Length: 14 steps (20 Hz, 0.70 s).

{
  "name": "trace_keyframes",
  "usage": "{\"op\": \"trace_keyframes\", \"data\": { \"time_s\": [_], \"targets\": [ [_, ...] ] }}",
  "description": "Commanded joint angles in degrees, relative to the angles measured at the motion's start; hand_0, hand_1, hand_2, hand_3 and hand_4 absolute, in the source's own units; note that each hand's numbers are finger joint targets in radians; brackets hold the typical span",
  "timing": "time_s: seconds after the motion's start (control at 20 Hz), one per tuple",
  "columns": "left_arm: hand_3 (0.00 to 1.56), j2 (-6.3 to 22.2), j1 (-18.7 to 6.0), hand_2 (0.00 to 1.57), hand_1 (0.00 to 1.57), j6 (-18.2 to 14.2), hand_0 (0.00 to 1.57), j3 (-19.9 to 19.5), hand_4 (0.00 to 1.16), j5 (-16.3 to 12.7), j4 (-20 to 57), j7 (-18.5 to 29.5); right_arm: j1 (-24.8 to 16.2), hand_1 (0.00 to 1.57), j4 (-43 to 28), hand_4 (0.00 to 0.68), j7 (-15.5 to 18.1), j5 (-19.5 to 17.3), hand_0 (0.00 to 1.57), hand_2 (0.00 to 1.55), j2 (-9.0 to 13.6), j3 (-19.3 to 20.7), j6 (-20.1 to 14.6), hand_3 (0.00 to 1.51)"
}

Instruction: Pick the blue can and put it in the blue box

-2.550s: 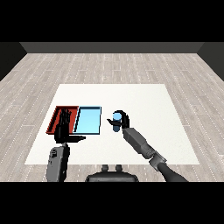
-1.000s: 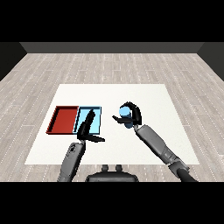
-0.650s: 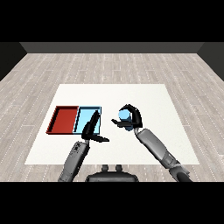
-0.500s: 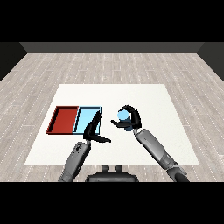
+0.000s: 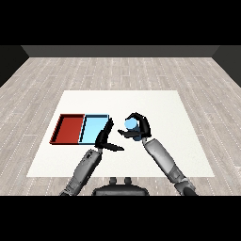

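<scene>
My right hand is curled round the blue can and holds it above the table, a little to the right of the light blue tray. Most of the can's body is hidden by the fingers; its pale top shows. My left hand is open, its fingers straight and pointing up over the light blue tray's right edge, its thumb sticking out to the right. The two hands stand close together, the left one lower and to the left of the can.
The red tray lies directly left of the light blue tray, touching it. Both sit at the left middle of the white table, which has bare surface to the right and behind.
My right hand has carried the blue can slightly left, toward the light blue tray. My left hand has shifted right and now stands at that tray's right edge.
</scene>
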<state>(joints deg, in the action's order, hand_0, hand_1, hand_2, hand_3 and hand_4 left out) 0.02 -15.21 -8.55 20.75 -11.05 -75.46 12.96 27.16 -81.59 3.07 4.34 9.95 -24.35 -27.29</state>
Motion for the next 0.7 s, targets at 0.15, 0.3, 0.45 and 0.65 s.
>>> {"op": "trace_keyframes", "data": {
  "time_s": [0.15, 0.3, 0.45, 0.65],
  "targets": [
    [0.00, 0.0, 1.1, 0.00, 0.00, -4.0, 0.00, 5.4, 0.00, -2.9, 0.6, 1.0, -0.3, 1.48, 1.9, 0.605, 1.0, -3.9, 1.48, 1.46, -4.7, 4.7, 4.9, 1.40],
    [0.00, 0.0, -2.6, 0.00, 0.00, -3.6, 0.00, 2.9, 0.00, -3.7, 6.3, 1.6, -2.2, 1.48, 0.1, 0.613, 1.2, -5.1, 1.48, 1.46, -6.8, 4.3, 4.6, 1.39],
    [0.00, 0.0, 0.0, 0.00, 0.00, -0.4, 0.00, 1.0, 0.00, -3.9, 2.4, 0.2, -1.3, 1.48, -0.1, 0.606, 0.9, -5.6, 1.48, 1.46, -5.3, 6.3, 8.4, 1.39],
    [0.00, 0.0, -0.4, 0.00, 0.00, -1.2, 0.00, 2.7, 0.00, -4.2, 8.3, 6.3, -2.2, 1.48, -0.1, 0.609, 0.5, -9.0, 1.48, 1.46, -9.8, 0.0, 2.6, 1.39]
  ]
}}
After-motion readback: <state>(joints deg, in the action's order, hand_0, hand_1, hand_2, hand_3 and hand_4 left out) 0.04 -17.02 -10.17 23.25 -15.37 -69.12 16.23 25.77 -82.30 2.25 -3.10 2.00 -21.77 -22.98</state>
